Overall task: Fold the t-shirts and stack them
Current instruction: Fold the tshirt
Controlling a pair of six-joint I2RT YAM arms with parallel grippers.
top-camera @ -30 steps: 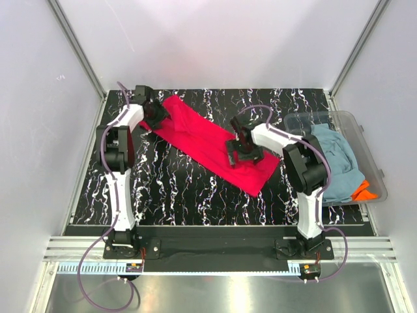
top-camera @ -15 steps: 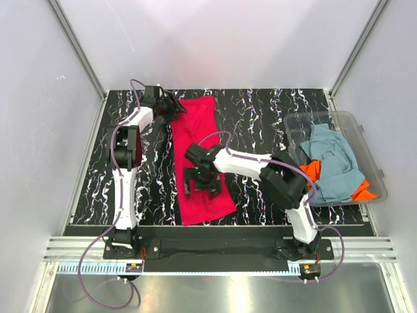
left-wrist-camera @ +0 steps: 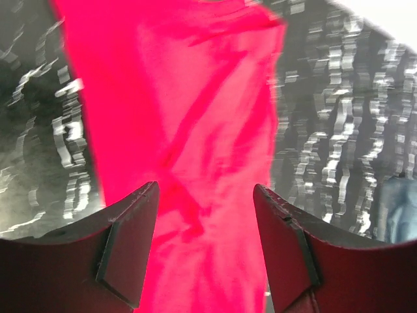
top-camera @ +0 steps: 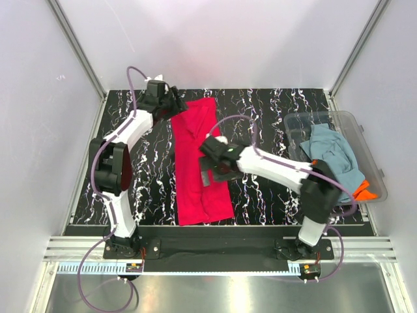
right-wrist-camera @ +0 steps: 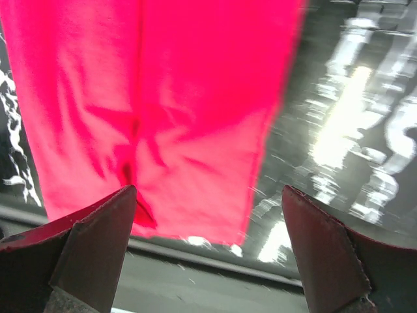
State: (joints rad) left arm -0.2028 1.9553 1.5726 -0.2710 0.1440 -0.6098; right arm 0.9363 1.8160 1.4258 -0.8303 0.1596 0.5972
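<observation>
Right tool (right-wrist-camera: 208,189), apart like left tool (left-wrist-camera: 206,186), moved along red t-shirt (top-camera: 195,189); tub (top-camera: 313,116) holds grey-blue shirt (top-camera: 335,153), orange shirt (top-camera: 363,191).

2 white arms (top-camera: 273,167) w/ blk joints, purple cables (top-camera: 128,77), dark wedge fingers (left-wrist-camera: 127,251)

Top view: the right gripper (top-camera: 214,176) is hanging over the middle of the red t-shirt (top-camera: 192,140) and hiding the cloth beneath it; whether it is touching is not resolving. The left gripper (top-camera: 173,104) is sitting at the shirt's far left corner, dark against the dark table (top-camera: 150,176) and too small for judging contact. The right arm (top-camera: 319,189) is covering the tub (top-camera: 313,117) at its near corner. The grey-blue t-shirt (top-camera: 332,153) is burying most of the orange t-shirt (top-camera: 362,191). Left wrist view: the shirt is smearing and running off the top and bottom edges; a pale blue blur (left-wrist-camera: 399,202) at the right edge is proving unidentifiable. Right wrist view: the top edge is cropping the shirt, the marbling (right-wrist-camera: 352,124) is blurring, and the fingers (right-wrist-camera: 98,248) are running off the bottom.
</observation>
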